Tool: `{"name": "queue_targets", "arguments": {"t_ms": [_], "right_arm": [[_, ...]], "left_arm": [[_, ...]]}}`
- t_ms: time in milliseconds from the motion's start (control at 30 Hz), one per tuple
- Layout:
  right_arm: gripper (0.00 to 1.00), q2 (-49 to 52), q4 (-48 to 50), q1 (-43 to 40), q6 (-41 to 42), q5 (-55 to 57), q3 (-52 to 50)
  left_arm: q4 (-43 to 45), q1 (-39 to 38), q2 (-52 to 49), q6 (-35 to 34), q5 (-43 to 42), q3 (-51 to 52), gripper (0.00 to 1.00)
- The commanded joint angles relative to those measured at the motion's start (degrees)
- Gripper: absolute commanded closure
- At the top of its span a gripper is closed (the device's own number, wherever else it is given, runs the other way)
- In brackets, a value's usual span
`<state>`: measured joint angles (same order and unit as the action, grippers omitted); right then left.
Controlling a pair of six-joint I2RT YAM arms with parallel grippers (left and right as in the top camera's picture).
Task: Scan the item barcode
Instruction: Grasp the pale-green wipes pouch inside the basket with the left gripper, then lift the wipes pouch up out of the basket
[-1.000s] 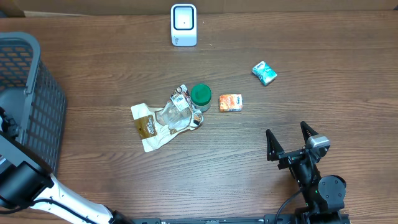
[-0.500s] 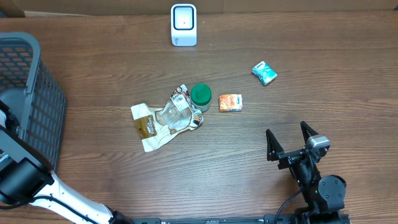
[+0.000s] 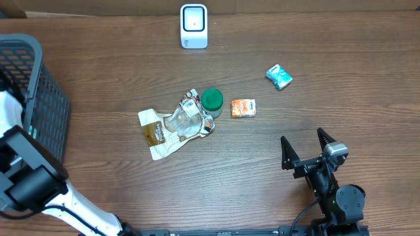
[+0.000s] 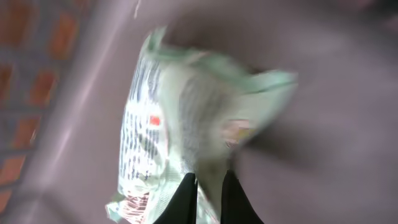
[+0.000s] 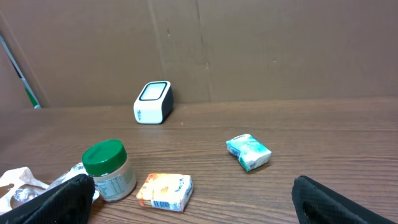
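Start with the desk (image 3: 131,59): the scanner (image 3: 194,26) stands at its far edge with nothing in front of its window, so you can judge that no barcode has been shown to it yet. The basket (image 3: 33,98) sits at the left edge, and your left arm (image 3: 26,170) reaches into it. Inside, the wrist view shows the left claw (image 4: 210,186) shut and empty above a pale green packet (image 4: 186,106). That picture is blurred, so you cannot tell where its barcode faces. Mid-desk lie a crumpled bag (image 3: 172,126), a green-lidded jar (image 3: 212,100), an orange box (image 3: 243,108) and a teal packet (image 3: 279,77), all well apart from the scanner. The right claw (image 3: 303,137) hangs spread wide near the front edge, holding nothing. The pick, the lift out, the carry to the scanner and the scan itself are left.
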<state>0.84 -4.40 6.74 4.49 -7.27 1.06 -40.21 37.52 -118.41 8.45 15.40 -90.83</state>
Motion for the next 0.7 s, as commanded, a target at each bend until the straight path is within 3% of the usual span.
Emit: {"name": "queue_targets", "arguments": {"t_ms": [0, 300, 333, 433, 533, 667], "right_arm": [[0.0, -0.68, 0.22, 0.04, 0.13, -0.11, -0.59], [0.0, -0.68, 0.22, 0.04, 0.13, -0.11, -0.59], [0.0, -0.68, 0.22, 0.04, 0.15, -0.11, -0.59], [0.0, -0.68, 0.22, 0.04, 0.13, -0.11, -0.59], [0.0, -0.68, 0.22, 0.04, 0.15, -0.11, -0.59], [0.0, -0.68, 0.22, 0.04, 0.13, -0.11, -0.59]], "left_arm": [[1.99, -1.62, 11.13, -4.46, -7.41, -0.83, 0.96], [1.25, -2.14, 16.04, -3.43, -7.74, -0.13, 0.95], [1.22, -1.9, 15.3, -2.64, -7.74, 0.24, 0.75], [1.38, -1.03, 12.5, -1.81, -7.5, 0.68, 0.37], [1.44, 0.46, 9.35, 1.09, -7.45, 0.68, 0.22], [1.27, 3.58, 4.13, 2.75, -7.56, 0.68, 0.22]]}}
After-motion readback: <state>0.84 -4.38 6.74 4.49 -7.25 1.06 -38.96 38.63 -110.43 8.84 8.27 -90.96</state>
